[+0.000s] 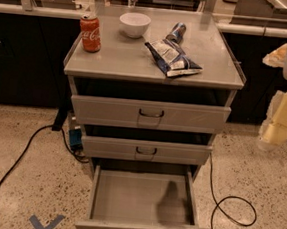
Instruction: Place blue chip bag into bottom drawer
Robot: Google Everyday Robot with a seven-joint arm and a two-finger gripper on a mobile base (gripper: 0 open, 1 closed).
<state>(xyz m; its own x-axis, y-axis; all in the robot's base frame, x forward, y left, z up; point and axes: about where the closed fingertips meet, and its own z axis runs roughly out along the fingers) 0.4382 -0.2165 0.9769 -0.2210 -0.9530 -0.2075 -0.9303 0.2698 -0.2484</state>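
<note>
The blue chip bag (172,58) is lying flat on the cabinet top (113,58), right of centre, slanted. Its lower end sits close to the front edge but doesn't hang over. Nothing is touching it except maybe the blue-silver can (176,32), which is tipped on its side just behind the bag's top end; I can't tell if they actually meet. A white bowl (135,24) is back near the middle and an upright red cola can (90,32) is way over on the left, both well apart from the bag. There's plenty of bare surface left of the bag, but only a narrow strip in front.

The bottom drawer (126,195) is pulled far out, the tray wide open from above, with just a dark shadow on its right side. The middle drawer (146,150) and top drawer (150,114) stick out only a little, so they don't cover it.

The gripper (278,123) is off at the right edge of the view, out past the cabinet's right side and about level with the top drawer, well apart from the bag. It's open.

On the floor, one black cable (19,161) runs on the left, another cable (228,207) loops on the right near the drawer's corner, and there's a blue tape mark (46,224) at front left.
</note>
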